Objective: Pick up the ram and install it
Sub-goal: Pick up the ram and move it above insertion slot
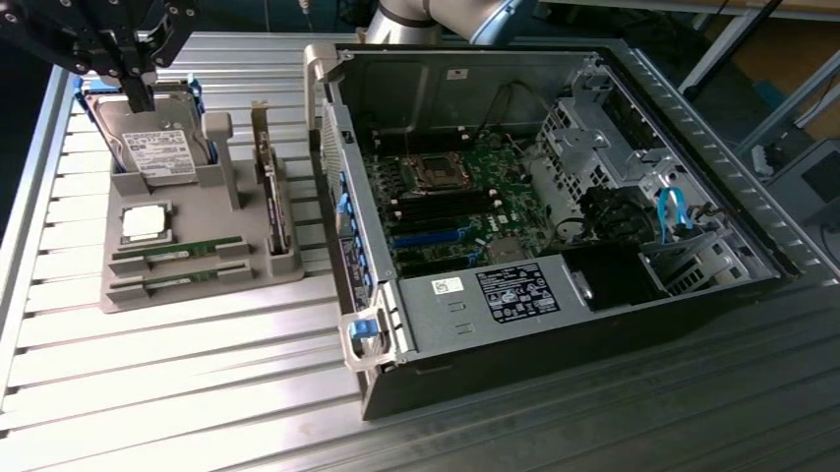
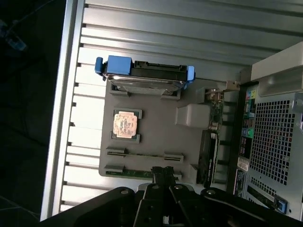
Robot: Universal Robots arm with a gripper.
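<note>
Gripper clenched on nothing, poised over gray tray. Two ram sticks seated in tray's end slots, parallel, just beside square processor; hard drive at opposite end; open computer case alongside tray.

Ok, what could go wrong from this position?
1. The tool hangs near the hard drive, so a low move toward the ram might hit it or the processor.
2. A second stick lies close beside the ram; the tool might catch both.
</note>
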